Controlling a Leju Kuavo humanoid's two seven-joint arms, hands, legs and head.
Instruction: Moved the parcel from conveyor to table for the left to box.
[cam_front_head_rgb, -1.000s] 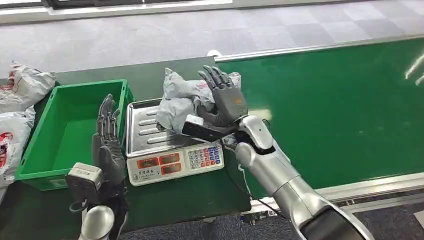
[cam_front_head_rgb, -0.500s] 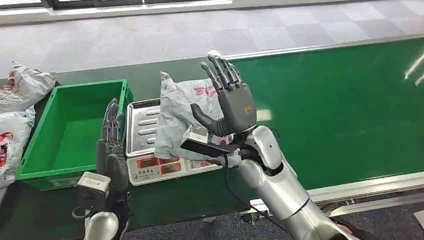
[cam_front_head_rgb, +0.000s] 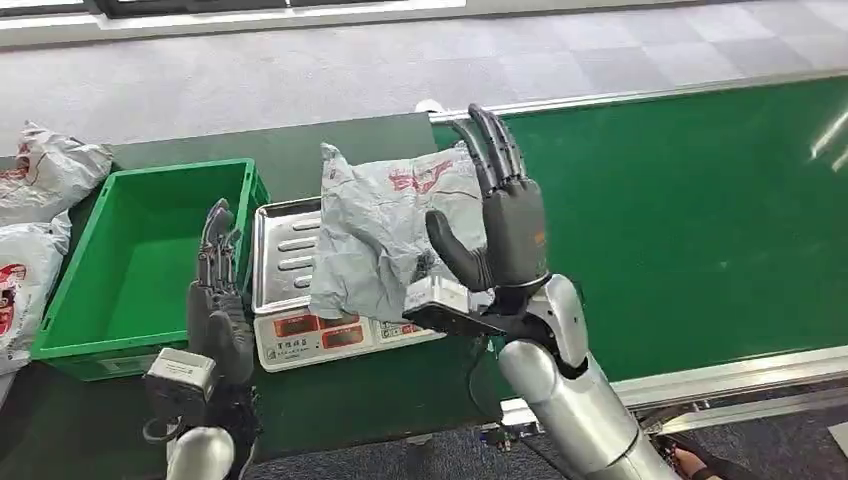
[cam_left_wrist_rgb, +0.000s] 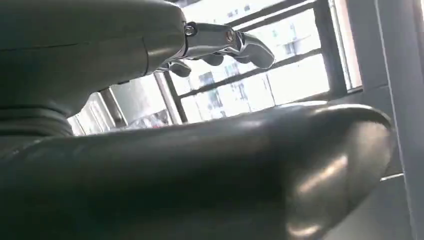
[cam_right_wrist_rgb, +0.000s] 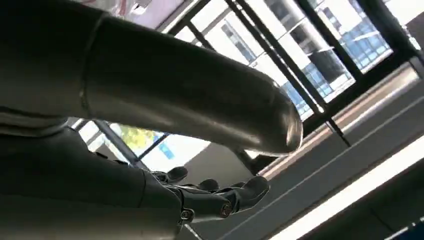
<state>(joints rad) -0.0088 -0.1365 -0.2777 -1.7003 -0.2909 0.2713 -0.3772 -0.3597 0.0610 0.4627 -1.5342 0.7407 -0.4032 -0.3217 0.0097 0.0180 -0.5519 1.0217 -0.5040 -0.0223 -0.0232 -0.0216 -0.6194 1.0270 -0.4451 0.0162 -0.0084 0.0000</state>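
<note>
Hands (cam_front_head_rgb: 221, 315) first: your left one hovered empty, fingers straight, beside the scale (cam_front_head_rgb: 300, 330); your right hand (cam_front_head_rgb: 497, 235) stood released, palm open. Beyond, the parcel (cam_front_head_rgb: 385, 235) lay slumped on the scale pan, likely soft, light, slippery; pinching a bunched fold looked best

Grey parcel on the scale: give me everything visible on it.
The grey parcel is a soft, crinkled plastic mailer bag with red printing near its upper edge. It lies on the metal tray of the weighing scale, draping over the tray's right side and hiding part of the keypad. The right hand is raised upright beside it with fingers apart, and whether it touches the bag cannot be told. The left hand stands apart, near the green bin.
</note>
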